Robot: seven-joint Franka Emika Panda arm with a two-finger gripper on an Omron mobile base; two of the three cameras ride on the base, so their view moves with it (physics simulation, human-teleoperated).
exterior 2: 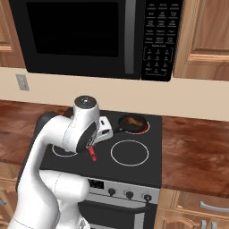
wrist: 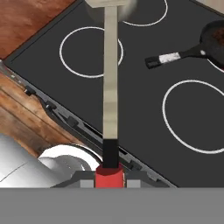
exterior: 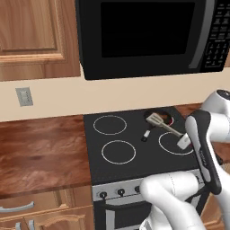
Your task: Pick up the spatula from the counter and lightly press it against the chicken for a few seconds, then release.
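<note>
**Spatula clamped in gripper above cooktop**

Spatula [exterior: 166,127] is held raised over the stove [exterior: 134,155], blade toward the back edge. Pan [wrist: 192,53] with chicken [exterior 2: 132,120] sits on the back-right burner. Gripper [exterior: 183,141] is closed tight on the spatula handle, above the front middle of the stove.

Bright, even, diffuse light in all three rendered views. Shadows are faint and soft. The microwave [exterior: 148,29] and stovetop [exterior: 137,132] look flat black. Edges look slightly soft, pixelated.
</note>
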